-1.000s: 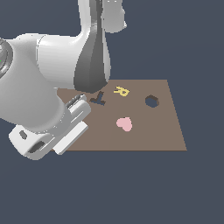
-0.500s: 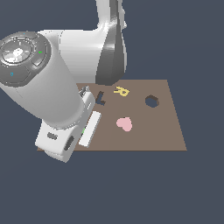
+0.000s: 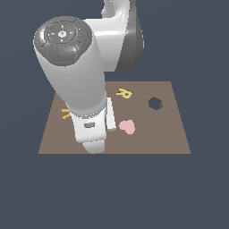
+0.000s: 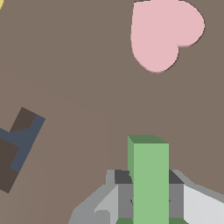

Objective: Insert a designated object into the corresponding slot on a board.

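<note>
In the wrist view my gripper [image 4: 150,186] is shut on the light-green T-shaped block [image 4: 150,175]; its stem sticks out between the dark pads [image 4: 123,189]. The block hangs over the brown board [image 4: 78,78]. The dark T-shaped slot [image 4: 21,136] lies off to one side of the block, apart from it. In the exterior view the arm's hand [image 3: 91,132] stands over the board [image 3: 172,136] left of the middle and hides the block and the slot.
A pink heart [image 3: 127,126] lies on the board just to the exterior view's right of the hand; it also shows in the wrist view [image 4: 164,33]. An orange V piece [image 3: 65,113], a yellow R [image 3: 124,93] and a dark hexagonal hole [image 3: 155,103] are on the board.
The arm has swung from the exterior view's left edge in over the board and turned more upright. It now covers the T slot, which showed before.
</note>
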Available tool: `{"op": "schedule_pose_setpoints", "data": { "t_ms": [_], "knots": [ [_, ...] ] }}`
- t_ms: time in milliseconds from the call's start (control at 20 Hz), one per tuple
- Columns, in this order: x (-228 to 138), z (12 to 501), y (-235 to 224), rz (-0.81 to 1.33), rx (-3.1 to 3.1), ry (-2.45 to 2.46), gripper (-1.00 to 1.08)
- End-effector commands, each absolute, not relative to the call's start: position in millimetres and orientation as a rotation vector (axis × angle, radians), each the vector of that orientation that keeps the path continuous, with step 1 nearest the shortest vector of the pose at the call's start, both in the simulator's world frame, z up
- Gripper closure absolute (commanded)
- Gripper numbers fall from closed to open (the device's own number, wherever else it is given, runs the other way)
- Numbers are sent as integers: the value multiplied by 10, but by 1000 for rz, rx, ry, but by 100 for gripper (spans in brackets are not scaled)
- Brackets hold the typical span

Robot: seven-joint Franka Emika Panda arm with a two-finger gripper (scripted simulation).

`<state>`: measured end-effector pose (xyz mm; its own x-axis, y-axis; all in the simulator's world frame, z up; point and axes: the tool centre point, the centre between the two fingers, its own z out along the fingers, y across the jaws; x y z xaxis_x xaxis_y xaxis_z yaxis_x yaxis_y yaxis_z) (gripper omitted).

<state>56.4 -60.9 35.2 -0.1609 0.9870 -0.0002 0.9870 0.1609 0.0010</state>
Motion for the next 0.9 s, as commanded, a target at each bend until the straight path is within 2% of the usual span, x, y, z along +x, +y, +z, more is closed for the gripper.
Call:
{"op": "schedule_pose_setpoints", "data": {
  "t_ms": [0, 850],
  "knots": [
    [460, 360, -533, 1, 1884, 2512, 108],
    [-279, 388, -392, 0, 903, 3008, 108]
  ]
}}
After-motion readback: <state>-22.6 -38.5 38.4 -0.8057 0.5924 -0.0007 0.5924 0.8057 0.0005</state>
